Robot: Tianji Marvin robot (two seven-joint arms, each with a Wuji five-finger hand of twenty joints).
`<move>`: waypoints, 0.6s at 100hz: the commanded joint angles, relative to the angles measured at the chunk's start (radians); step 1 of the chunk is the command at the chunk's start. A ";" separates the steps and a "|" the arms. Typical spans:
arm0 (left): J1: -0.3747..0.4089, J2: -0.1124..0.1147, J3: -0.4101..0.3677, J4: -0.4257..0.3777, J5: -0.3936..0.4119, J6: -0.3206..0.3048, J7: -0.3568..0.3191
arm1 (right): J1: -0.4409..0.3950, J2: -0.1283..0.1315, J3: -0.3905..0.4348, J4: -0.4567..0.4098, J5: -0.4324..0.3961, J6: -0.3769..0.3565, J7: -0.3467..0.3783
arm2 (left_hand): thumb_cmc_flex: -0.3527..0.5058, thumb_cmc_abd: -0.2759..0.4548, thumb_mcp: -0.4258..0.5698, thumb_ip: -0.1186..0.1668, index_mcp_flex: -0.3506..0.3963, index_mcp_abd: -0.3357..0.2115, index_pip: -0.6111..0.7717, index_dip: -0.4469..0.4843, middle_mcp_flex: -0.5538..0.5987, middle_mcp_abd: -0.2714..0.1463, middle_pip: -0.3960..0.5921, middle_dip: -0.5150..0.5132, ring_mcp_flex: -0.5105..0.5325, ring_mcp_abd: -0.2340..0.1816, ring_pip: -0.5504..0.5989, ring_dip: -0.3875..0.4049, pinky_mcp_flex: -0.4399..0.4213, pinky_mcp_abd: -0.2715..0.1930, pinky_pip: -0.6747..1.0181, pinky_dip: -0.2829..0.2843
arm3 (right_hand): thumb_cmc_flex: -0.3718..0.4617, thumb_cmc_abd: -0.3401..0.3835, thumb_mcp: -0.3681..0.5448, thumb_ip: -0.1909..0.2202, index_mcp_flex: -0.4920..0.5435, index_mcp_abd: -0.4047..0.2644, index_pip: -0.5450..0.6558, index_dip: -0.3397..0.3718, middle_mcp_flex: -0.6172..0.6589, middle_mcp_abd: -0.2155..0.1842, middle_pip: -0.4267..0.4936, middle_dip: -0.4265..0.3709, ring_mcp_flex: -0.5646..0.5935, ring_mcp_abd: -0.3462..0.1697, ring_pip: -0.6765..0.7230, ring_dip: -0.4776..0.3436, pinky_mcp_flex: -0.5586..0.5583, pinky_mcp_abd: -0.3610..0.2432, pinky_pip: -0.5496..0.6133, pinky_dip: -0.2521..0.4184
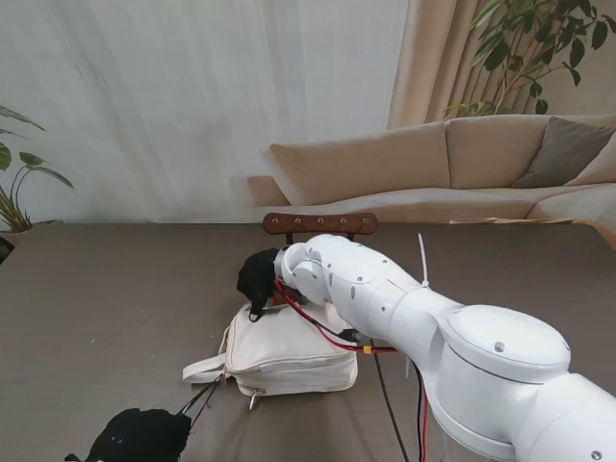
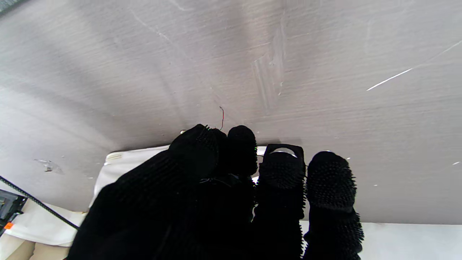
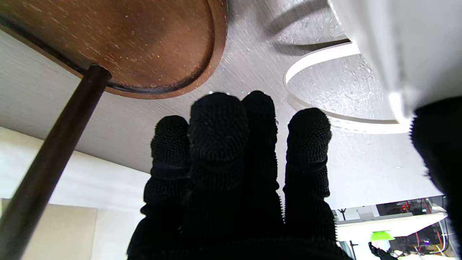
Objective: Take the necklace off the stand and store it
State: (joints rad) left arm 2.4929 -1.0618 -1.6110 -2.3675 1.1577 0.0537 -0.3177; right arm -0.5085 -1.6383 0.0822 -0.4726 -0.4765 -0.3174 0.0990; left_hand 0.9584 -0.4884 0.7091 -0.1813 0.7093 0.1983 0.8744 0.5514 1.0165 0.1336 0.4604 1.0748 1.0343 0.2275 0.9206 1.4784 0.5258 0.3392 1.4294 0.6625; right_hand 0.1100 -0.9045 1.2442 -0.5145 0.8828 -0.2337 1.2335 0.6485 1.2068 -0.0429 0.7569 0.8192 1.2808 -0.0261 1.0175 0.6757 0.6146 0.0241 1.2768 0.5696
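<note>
The wooden necklace stand [image 1: 320,223] is at the middle of the table, with its base [image 3: 144,47] and post [image 3: 54,151] close in the right wrist view. I cannot make out a necklace on it or anywhere else. A cream bag [image 1: 284,351] lies nearer to me. My right hand [image 1: 258,277] hangs over the bag's far edge, its fingers [image 3: 231,162] side by side and the thumb apart; whether it holds anything is hidden. My left hand [image 1: 140,435] is near the bag's left corner, thumb and fingers [image 2: 234,191] partly open above the table.
The bag's white strap [image 1: 202,368] trails to its left, and another loop of it [image 3: 325,90] lies on the table. Red and black cables [image 1: 332,332] run along my right arm over the bag. A sofa [image 1: 433,164] stands beyond the table.
</note>
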 commanded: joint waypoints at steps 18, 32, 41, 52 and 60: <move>0.114 -0.017 0.001 -0.049 0.073 0.049 0.035 | -0.006 0.010 -0.014 0.049 -0.017 0.012 0.017 | 0.029 0.017 0.010 -0.012 0.091 -0.080 0.113 0.001 0.118 0.052 0.087 0.012 0.008 -0.015 -0.005 0.007 -0.004 -0.010 0.009 -0.001 | 0.313 0.056 0.210 0.194 -0.018 -0.027 0.038 0.010 0.031 -0.004 0.032 0.008 0.040 -0.029 0.024 0.007 0.176 -0.020 0.046 0.040; 0.144 -0.021 0.004 -0.050 0.074 0.072 0.075 | -0.008 -0.003 -0.017 0.071 -0.012 0.008 0.015 | 0.030 0.018 0.009 -0.012 0.091 -0.077 0.110 0.000 0.118 0.056 0.085 0.011 0.007 -0.010 -0.006 0.007 -0.004 -0.010 0.009 -0.001 | 0.314 0.057 0.210 0.195 -0.019 -0.027 0.038 0.009 0.030 -0.004 0.033 0.007 0.039 -0.023 0.023 0.006 0.176 -0.021 0.045 0.040; 0.130 -0.020 0.009 -0.048 0.073 0.083 0.057 | -0.012 -0.002 -0.016 0.070 -0.014 0.007 0.007 | 0.031 0.024 -0.002 -0.010 0.088 -0.067 0.100 -0.005 0.113 0.062 0.080 0.007 0.003 -0.004 -0.011 0.005 -0.010 -0.009 0.005 -0.002 | 0.313 0.059 0.208 0.195 -0.021 -0.028 0.037 0.008 0.028 -0.002 0.032 0.007 0.039 -0.025 0.023 0.006 0.175 -0.022 0.045 0.040; 0.102 -0.018 0.007 -0.042 0.065 0.074 0.046 | -0.017 0.004 -0.009 0.059 -0.015 0.011 -0.009 | 0.022 0.011 -0.034 0.015 0.091 -0.056 0.013 -0.039 0.085 0.077 -0.032 -0.085 -0.042 0.064 -0.180 -0.059 -0.045 -0.002 -0.055 -0.016 | 0.314 0.064 0.200 0.194 -0.025 -0.033 0.033 0.000 0.021 0.002 0.028 0.000 0.037 -0.016 0.010 0.000 0.167 -0.019 0.043 0.040; 0.085 -0.018 0.002 -0.039 0.074 0.068 0.044 | -0.021 0.017 -0.002 0.037 -0.018 0.018 -0.018 | -0.062 -0.017 -0.008 0.010 0.053 -0.022 -0.127 -0.065 0.003 0.100 -0.097 -0.279 -0.112 0.105 -0.364 -0.138 -0.104 -0.004 -0.134 -0.022 | 0.315 0.073 0.187 0.190 -0.028 -0.043 0.029 -0.011 0.017 0.004 0.021 -0.019 0.037 -0.012 -0.015 -0.012 0.159 -0.015 0.043 0.041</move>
State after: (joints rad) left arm 2.5732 -1.0777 -1.6006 -2.3702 1.2250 0.1243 -0.2483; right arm -0.5179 -1.6525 0.0820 -0.4384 -0.4798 -0.3158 0.0705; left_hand 0.9319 -0.4879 0.6931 -0.1801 0.6993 0.1832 0.7715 0.5054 1.0007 0.1128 0.3455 0.9137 0.9725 0.2831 0.6591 1.3902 0.4633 0.3379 1.3422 0.6471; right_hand 0.0250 -0.9046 1.2438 -0.5154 0.8707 -0.2369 1.2344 0.6485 1.2068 -0.0430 0.7569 0.8192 1.2808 -0.0269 1.0134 0.6734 0.6147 0.0238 1.2768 0.5706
